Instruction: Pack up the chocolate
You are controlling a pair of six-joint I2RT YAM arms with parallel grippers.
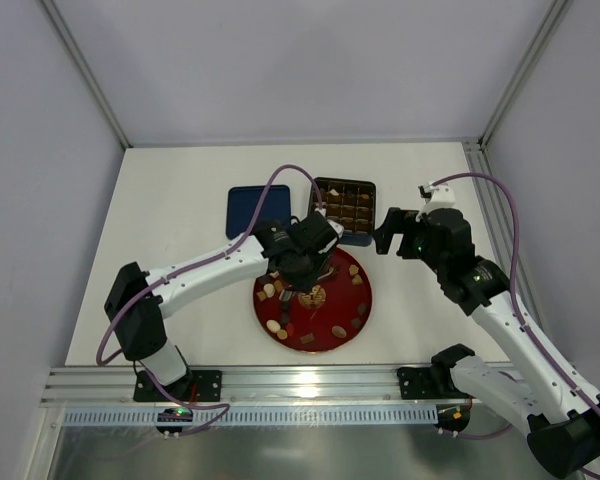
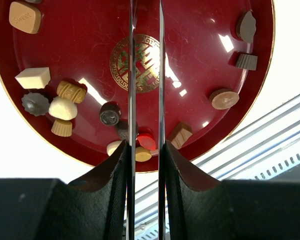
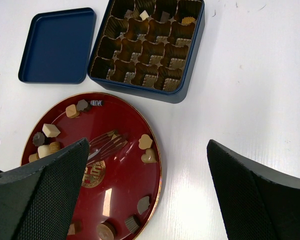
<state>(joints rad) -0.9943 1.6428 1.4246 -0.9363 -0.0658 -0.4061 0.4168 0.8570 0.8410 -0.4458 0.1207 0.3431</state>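
Left gripper [image 1: 306, 292] sits narrow well above the round red plate [image 2: 200, 60], while the right gripper [image 3: 147, 145] hangs wide.

Bare tabletop [image 3: 250, 75] fills the right of the right wrist view, and nothing stands there. In the top view the left arm [image 1: 205, 272] crosses from lower left, and the left hand [image 1: 307, 283] hangs over the red plate [image 3: 125, 190], covering its upper left part. Its two thin blades leave only a narrow slit between them. Chocolate pieces [image 2: 63, 107] crowd the plate's rim, while the middle near the gold emblem lies bare. The blue tin [image 3: 140, 89] and its lid [image 3: 57, 45] sit just above the plate, with a cable [image 1: 280, 180] arching over them. The right hand [image 1: 384, 238], spread wide, stands just right of the tin.
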